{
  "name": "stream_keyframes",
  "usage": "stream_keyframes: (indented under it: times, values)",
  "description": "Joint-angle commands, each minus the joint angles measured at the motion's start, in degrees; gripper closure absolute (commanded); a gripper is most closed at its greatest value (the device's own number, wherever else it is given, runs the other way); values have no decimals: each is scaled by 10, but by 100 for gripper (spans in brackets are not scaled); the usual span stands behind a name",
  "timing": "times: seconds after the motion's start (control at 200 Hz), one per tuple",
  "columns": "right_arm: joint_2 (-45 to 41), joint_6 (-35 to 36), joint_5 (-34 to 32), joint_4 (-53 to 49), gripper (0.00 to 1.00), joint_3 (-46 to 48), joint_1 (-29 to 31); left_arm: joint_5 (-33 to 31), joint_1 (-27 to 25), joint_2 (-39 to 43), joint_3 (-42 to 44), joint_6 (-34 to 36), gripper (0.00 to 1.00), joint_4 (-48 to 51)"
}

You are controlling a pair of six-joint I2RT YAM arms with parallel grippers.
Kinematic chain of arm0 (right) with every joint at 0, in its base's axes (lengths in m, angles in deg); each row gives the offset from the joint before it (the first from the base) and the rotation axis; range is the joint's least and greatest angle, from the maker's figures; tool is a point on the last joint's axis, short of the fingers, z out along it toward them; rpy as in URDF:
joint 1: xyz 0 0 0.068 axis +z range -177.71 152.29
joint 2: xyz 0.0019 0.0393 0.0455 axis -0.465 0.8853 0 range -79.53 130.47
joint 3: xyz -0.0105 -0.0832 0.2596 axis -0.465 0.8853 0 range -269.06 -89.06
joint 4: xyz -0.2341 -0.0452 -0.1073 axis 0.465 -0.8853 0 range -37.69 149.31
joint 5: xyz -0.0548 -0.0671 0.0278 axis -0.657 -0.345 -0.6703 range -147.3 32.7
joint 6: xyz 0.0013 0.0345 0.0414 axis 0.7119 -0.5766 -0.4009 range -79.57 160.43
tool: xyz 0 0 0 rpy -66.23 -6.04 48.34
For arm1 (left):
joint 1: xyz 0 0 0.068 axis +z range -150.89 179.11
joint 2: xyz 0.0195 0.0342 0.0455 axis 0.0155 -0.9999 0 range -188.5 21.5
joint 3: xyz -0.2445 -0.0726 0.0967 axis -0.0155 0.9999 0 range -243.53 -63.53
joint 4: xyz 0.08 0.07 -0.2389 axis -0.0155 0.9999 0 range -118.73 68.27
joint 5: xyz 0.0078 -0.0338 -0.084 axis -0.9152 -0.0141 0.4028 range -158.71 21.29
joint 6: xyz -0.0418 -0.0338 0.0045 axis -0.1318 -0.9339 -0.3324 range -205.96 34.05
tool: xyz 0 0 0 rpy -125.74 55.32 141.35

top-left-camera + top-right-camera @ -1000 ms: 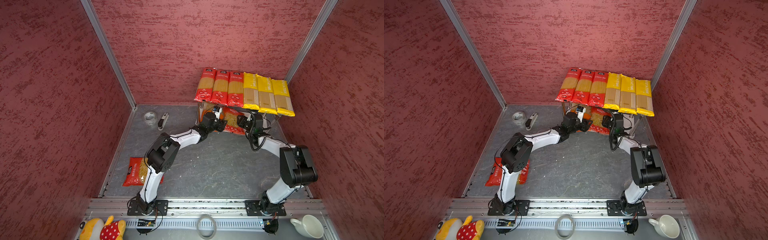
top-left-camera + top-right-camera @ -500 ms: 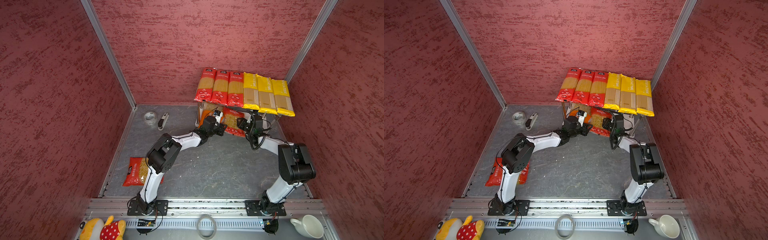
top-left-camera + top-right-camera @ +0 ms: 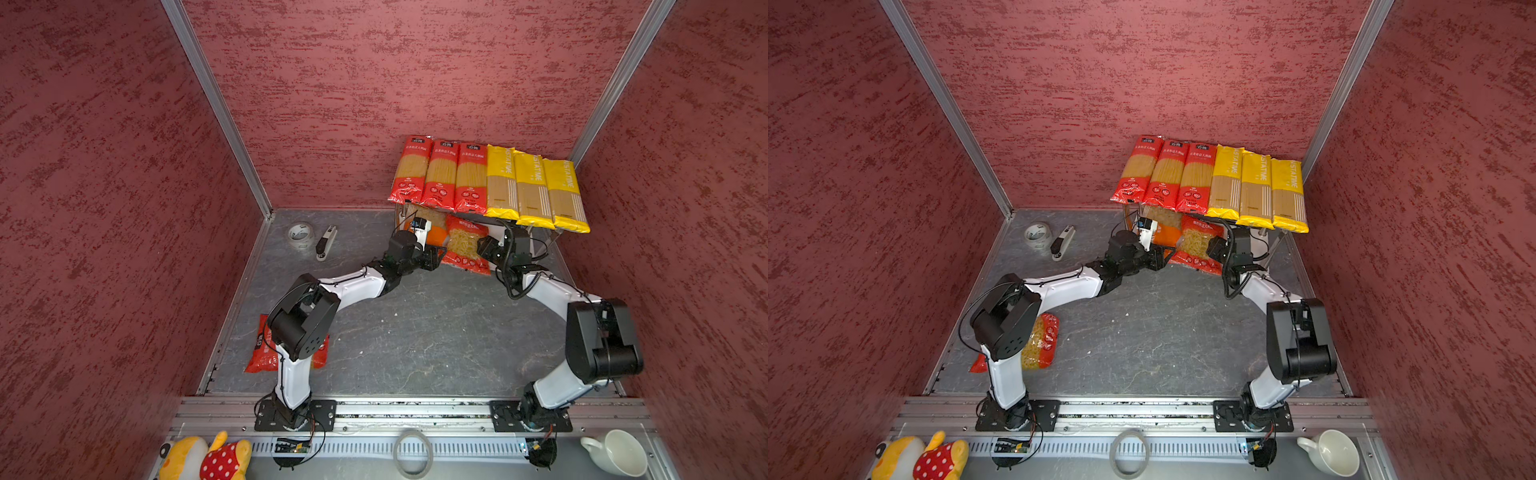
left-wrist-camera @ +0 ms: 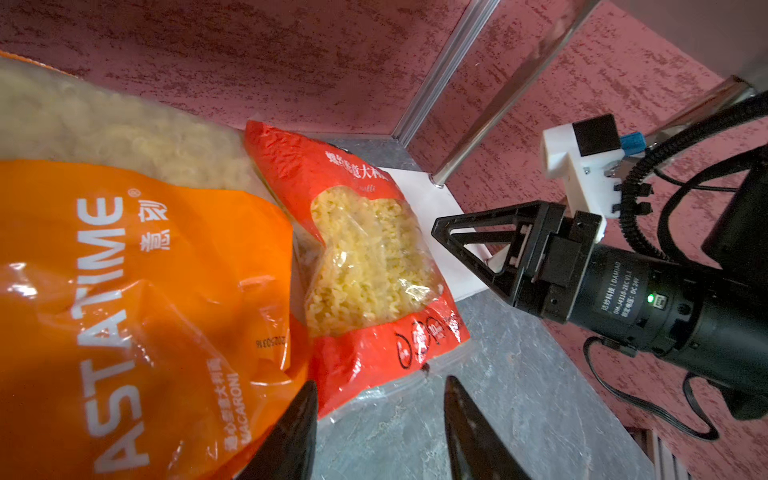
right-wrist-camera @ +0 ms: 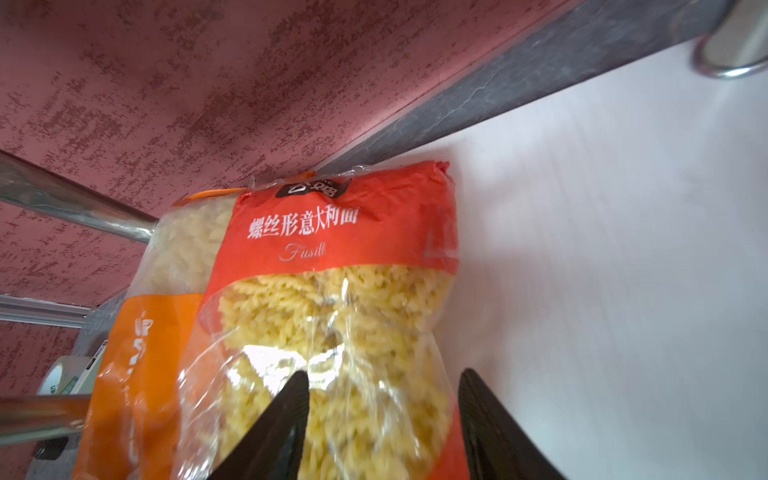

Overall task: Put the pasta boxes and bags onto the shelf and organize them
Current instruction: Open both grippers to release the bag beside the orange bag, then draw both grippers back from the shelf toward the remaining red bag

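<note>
The shelf (image 5: 602,249) stands at the back right. Three red spaghetti packs (image 3: 442,174) and three yellow ones (image 3: 532,187) lie side by side on its top tier. On the lower tier lie an orange PASTATIME pack (image 4: 124,291) and a red fusilli bag (image 4: 365,257), touching. My left gripper (image 4: 380,380) is open at their front edge, with only floor between its fingers. My right gripper (image 5: 385,372) is open over the fusilli bag's right edge, one finger above the bag. Another red short-pasta bag (image 3: 1040,340) lies on the floor by the left arm's base.
A clear tape roll (image 3: 300,235) and a stapler (image 3: 326,243) lie at the back left of the floor. In front of the rail are a plush toy (image 3: 208,457), a tape ring (image 3: 413,453) and a white cup (image 3: 615,451). Red walls close in three sides.
The left arm's elbow has sunk lower and swung left. Both grippers have shifted only slightly at the lower tier. The fusilli bag has shifted slightly toward the front; the packs on the top tier lie where they were.
</note>
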Motion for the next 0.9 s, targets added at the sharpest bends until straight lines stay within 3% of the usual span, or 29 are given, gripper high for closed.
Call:
stream_keyframes:
  times: [0.0,0.185,0.386,0.546,0.671,0.797,0.892]
  values:
    - [-53,-10,-34,-34,41,29,-1,-4,-13,29,28,-6,50,-1]
    - [-131,-30,-6,-45,41,84,34,-40,-30,110,132,-18,49,7]
    - [-147,-37,-29,-82,42,87,190,-171,-26,257,247,-14,41,131]
    - [-71,-93,-21,-47,43,67,315,-222,4,364,322,-36,37,225]
    - [45,-107,4,-29,43,-3,410,-231,49,457,378,-54,36,272]
    - [155,-102,78,-17,43,-93,469,-223,92,535,404,-49,36,321]
    - [222,-108,154,-5,44,-162,488,-255,113,582,408,-48,36,375]
